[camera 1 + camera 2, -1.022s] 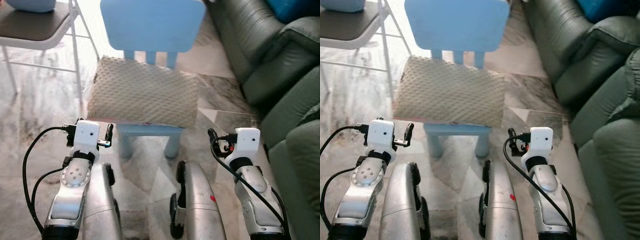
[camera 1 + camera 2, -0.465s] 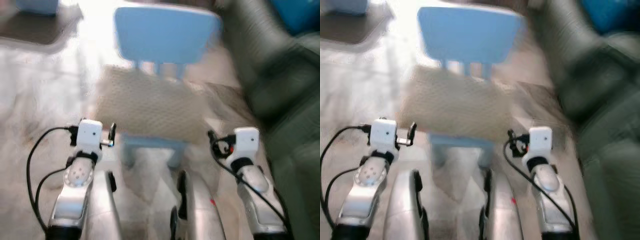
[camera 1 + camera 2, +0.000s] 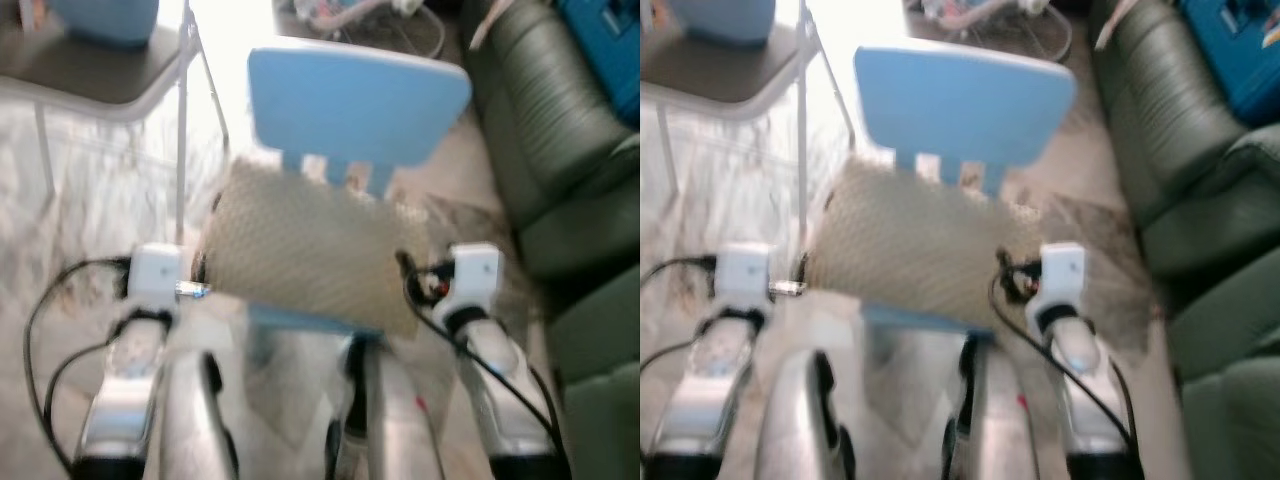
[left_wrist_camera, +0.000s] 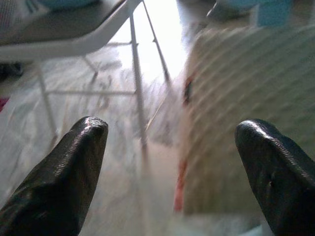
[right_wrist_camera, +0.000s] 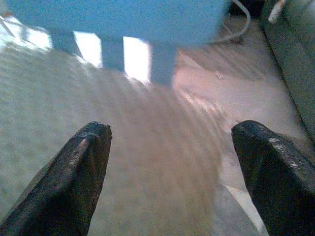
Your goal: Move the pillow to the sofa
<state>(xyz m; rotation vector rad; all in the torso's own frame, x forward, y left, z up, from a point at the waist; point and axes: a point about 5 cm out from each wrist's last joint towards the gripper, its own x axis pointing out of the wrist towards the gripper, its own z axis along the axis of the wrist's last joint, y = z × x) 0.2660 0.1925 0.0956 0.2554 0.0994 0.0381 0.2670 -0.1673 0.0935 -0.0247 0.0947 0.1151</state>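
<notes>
A beige, bumpy pillow (image 3: 310,250) lies on the seat of a small light-blue chair (image 3: 355,100) right before me. The dark green sofa (image 3: 555,150) runs along the right side. My left gripper (image 4: 172,130) stands open at the pillow's left end, and the pillow's edge (image 4: 246,113) lies just ahead of one finger. My right gripper (image 5: 174,129) is open over the pillow's right part (image 5: 123,147), below the chair's backrest (image 5: 118,14). Neither gripper holds anything. The head views are blurred.
A grey folding chair (image 3: 90,80) with white metal legs stands at the back left, with a blue object (image 3: 105,15) on it. A blue item (image 3: 610,50) lies on the sofa. Marble floor (image 3: 90,200) surrounds the small chair.
The camera has tilted up a little, so the chair and pillow sit lower in the view. Both arms have reached forward and now sit at the pillow's two ends.
</notes>
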